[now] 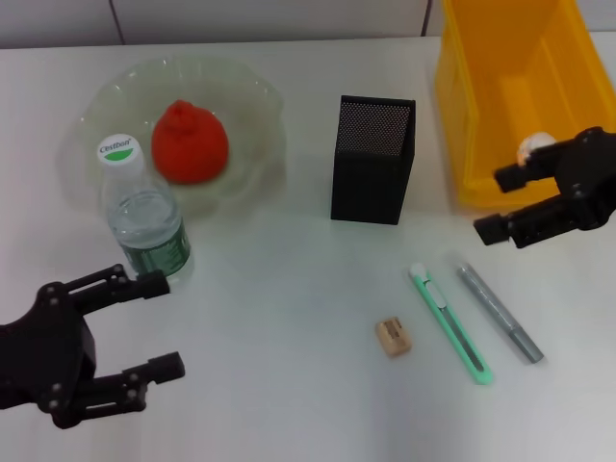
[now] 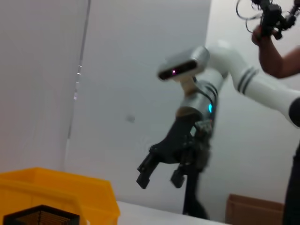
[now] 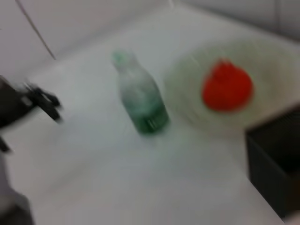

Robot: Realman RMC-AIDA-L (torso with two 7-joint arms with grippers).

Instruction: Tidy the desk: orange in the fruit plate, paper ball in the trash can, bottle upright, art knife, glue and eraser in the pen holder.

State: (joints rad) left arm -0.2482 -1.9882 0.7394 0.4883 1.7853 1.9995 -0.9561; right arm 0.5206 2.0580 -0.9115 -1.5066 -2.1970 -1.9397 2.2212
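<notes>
The orange (image 1: pixel 191 141) lies in the fruit plate (image 1: pixel 104 96) at the back left. Just in front of the plate stands the bottle (image 1: pixel 144 219), upright, with its white cap on. My left gripper (image 1: pixel 162 325) hovers open and empty beside the bottle's near side. The black pen holder (image 1: pixel 372 159) stands mid-desk. On the desk (image 1: pixel 289 318) in front of it lie the eraser (image 1: pixel 393 337), the art knife (image 1: pixel 449 322) and the glue (image 1: pixel 499 313). The paper ball (image 1: pixel 535 146) rests inside the yellow trash can (image 1: pixel 510 96). My right gripper (image 1: pixel 496 204) is open and empty at the can's near edge.
The left wrist view shows the trash can (image 2: pixel 56 192), the pen holder's top (image 2: pixel 42 216), my right gripper (image 2: pixel 159 180) in the air and a person's arm (image 2: pixel 276 51) behind. In the right wrist view are the bottle (image 3: pixel 140 101), orange (image 3: pixel 227 86) and pen holder (image 3: pixel 276 159).
</notes>
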